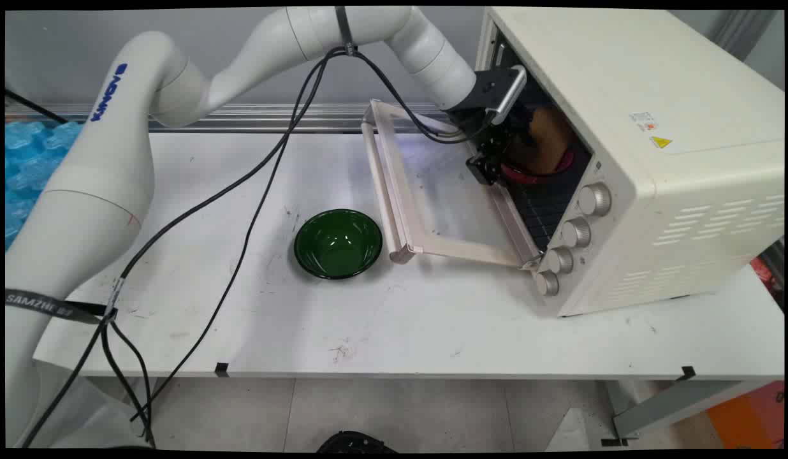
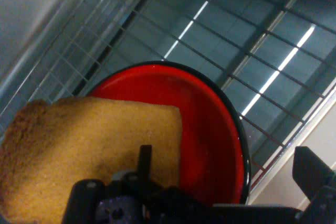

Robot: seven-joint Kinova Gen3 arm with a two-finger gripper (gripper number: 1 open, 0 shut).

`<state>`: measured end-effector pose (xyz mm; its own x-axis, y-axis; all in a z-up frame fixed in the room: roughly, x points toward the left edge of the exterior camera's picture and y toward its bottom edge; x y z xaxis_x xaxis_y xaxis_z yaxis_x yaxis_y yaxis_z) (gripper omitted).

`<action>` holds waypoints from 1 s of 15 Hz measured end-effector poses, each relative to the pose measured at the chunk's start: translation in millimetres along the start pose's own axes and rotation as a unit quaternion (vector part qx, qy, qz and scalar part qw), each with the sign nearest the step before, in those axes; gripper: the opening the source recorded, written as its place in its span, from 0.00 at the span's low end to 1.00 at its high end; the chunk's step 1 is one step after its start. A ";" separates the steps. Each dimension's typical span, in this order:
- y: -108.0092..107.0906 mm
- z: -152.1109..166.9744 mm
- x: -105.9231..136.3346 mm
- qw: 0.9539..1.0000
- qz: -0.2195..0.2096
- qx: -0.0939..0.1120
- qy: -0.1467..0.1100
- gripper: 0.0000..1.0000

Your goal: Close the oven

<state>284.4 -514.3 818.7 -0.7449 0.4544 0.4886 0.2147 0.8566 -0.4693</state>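
My gripper (image 1: 501,158) reaches into the open toaster oven (image 1: 649,153), just above its wire rack (image 2: 252,40). A red bowl (image 2: 215,129) with a dark rim sits on the rack, also seen as a red bowl (image 1: 539,174) inside the oven mouth. A brown slice of bread (image 2: 89,150) stands in it, leaning over the bowl's left side; the bread (image 1: 547,135) looks upright in the main view. One finger (image 2: 314,174) stands far to the right, apart from the bread, so the gripper is open. The other finger is seen in front of the bread.
The oven door (image 1: 426,197) lies folded down flat over the table, left of the oven. A dark green empty bowl (image 1: 338,243) sits on the white table (image 1: 432,319) just left of the door's front corner. Black cables hang from the arm.
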 end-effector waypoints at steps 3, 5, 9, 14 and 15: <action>1.3 -9.6 2.1 1.000 -0.014 0.005 -0.002 1.00; 4.4 -24.7 5.8 0.999 -0.041 0.010 -0.003 1.00; 13.3 -64.8 14.0 0.995 -0.101 0.015 -0.012 1.00; 22.3 -117.7 26.0 0.983 -0.181 0.026 -0.030 1.00; 24.0 -127.6 28.4 0.979 -0.198 0.029 -0.034 1.00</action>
<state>349.0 -449.7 915.1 -0.8030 0.0710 0.5917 -0.1342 0.9459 -0.2956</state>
